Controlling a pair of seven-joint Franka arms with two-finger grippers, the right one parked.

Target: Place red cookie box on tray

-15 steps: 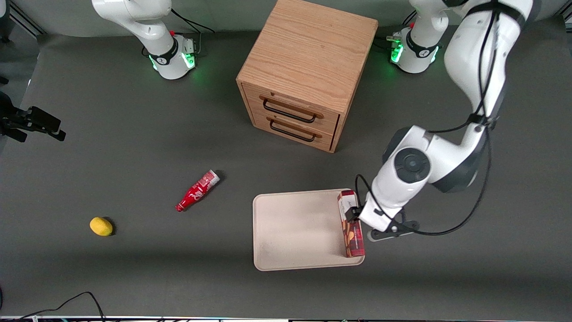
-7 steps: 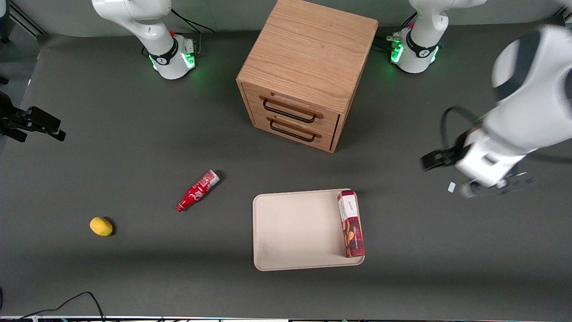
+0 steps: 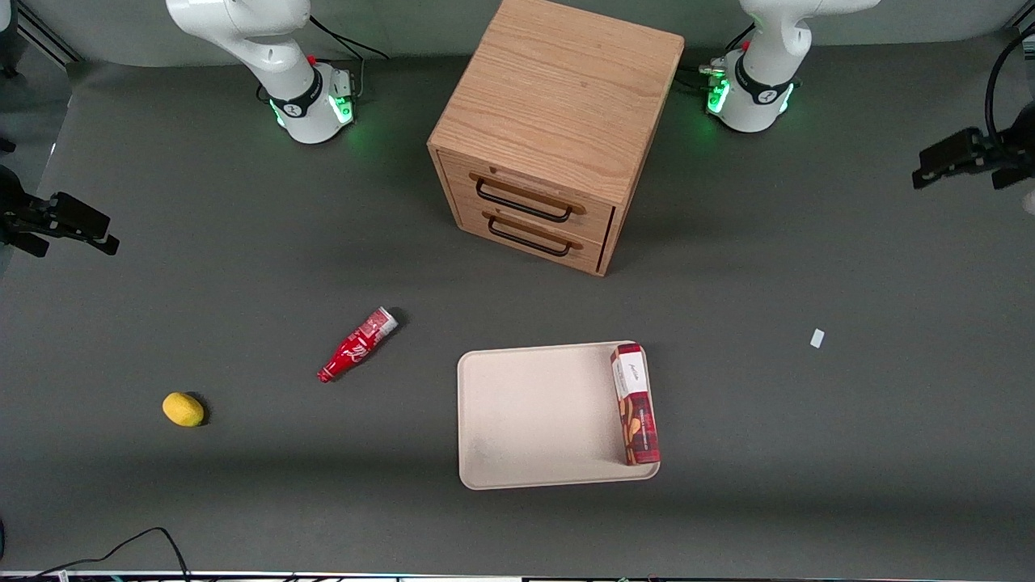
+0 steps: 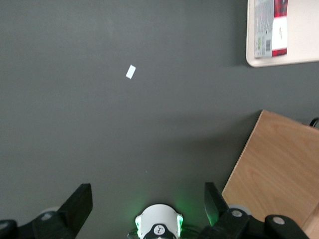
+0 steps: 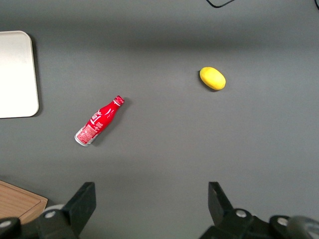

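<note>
The red cookie box (image 3: 635,404) rests on its long narrow side on the cream tray (image 3: 534,420), along the tray's edge toward the working arm's end, with its white end panel farther from the front camera. The left wrist view catches one end of the box (image 4: 271,27) on a tray corner (image 4: 304,30). My left gripper (image 3: 962,162) hangs high at the working arm's end of the table, well away from box and tray. It is open (image 4: 147,204), and nothing is between its fingers.
A wooden two-drawer cabinet (image 3: 558,129) stands farther from the camera than the tray. A red bottle (image 3: 357,345) and a yellow lemon (image 3: 183,409) lie toward the parked arm's end. A small white scrap (image 3: 817,338) lies on the mat beside the tray.
The gripper was at the box on the tray a second ago. It has let go, risen and swung away toward the working arm's end. The box has stayed on the tray.
</note>
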